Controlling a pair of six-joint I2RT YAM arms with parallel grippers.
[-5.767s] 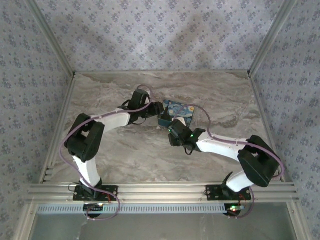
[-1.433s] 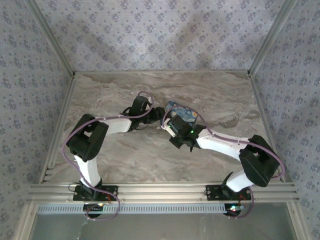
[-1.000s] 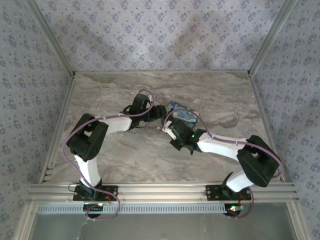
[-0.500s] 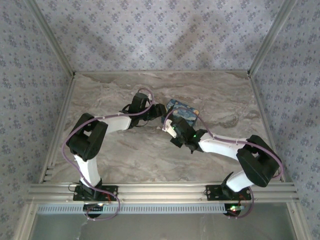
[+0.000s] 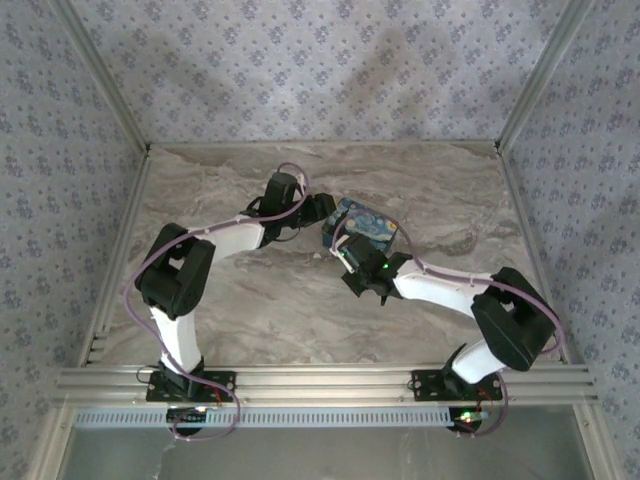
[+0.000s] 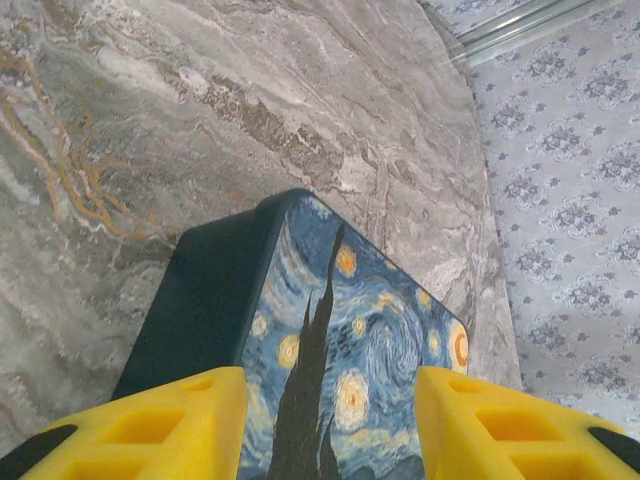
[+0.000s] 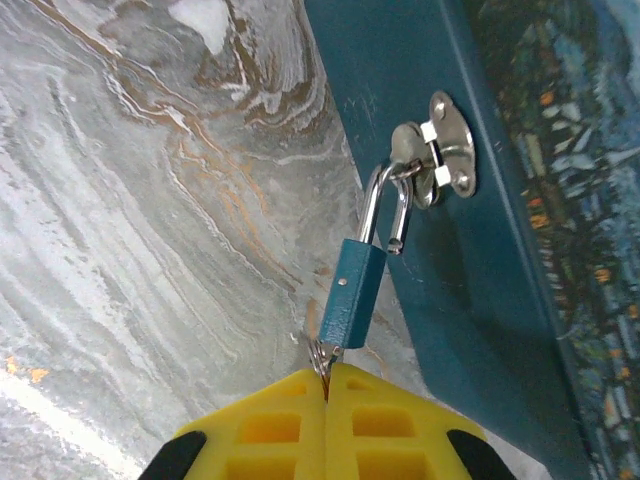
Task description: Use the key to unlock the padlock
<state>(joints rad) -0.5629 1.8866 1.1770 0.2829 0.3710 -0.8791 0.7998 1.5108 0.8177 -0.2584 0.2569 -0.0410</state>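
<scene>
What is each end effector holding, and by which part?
Right end effector: shut on the key by its ring end, below the padlock. Left end effector: holds nothing, part open near the printed box.

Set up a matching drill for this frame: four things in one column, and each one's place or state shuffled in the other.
1 padlock
2 box
3 left gripper
4 right gripper

A shut on the key
B hanging by its shackle from the hasp
C part open and empty near the box
D resting on the table, swirl-printed lid up

Pairs: 1-B, 2-D, 3-C, 4-A
</scene>
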